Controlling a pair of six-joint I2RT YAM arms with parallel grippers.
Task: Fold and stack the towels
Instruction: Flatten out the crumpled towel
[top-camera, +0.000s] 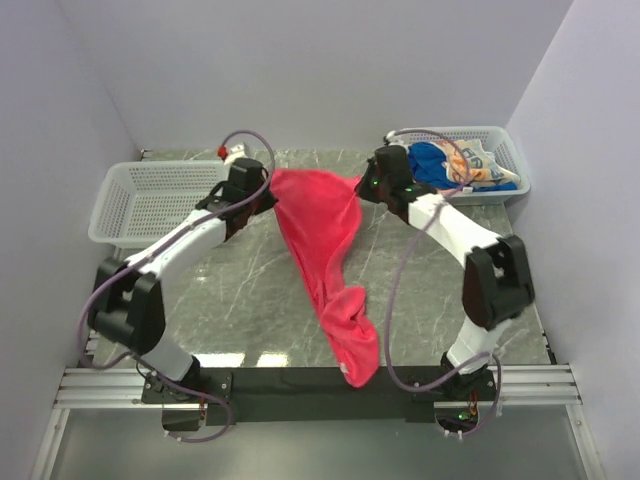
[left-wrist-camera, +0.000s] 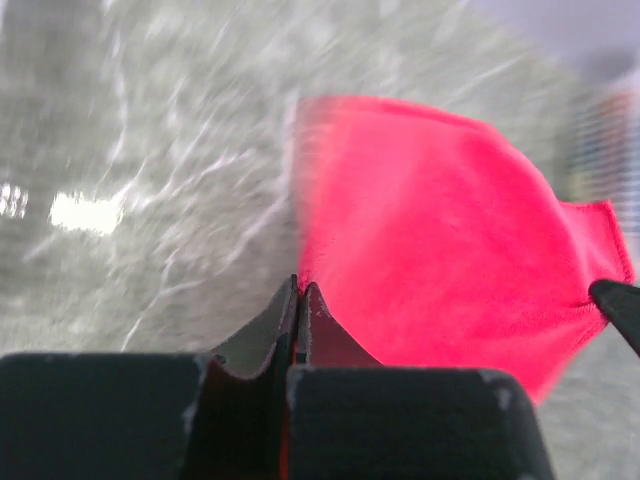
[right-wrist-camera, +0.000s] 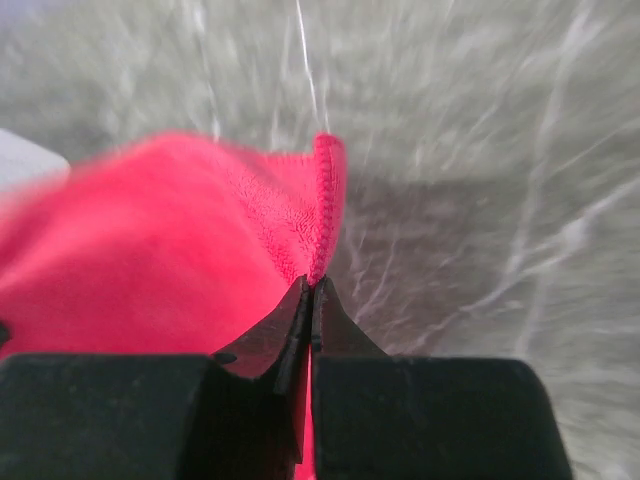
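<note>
Over a grey marbled table (top-camera: 250, 290) the pink-red towel (top-camera: 320, 235) is held stretched by two corners, one clamped in the left gripper (left-wrist-camera: 297, 292), one in the right gripper (right-wrist-camera: 312, 288). It is judged light, limp and apt to bunch, so hems are best taken. A white basket (top-camera: 145, 205) is set left of it, a second basket (top-camera: 512, 155) right of it with more towels (top-camera: 435, 162); neither obstructs.

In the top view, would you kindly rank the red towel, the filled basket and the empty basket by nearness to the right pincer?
1. Red towel, gripped by the right pincer.
2. Filled basket, just to its right.
3. Empty basket, far left.
</note>
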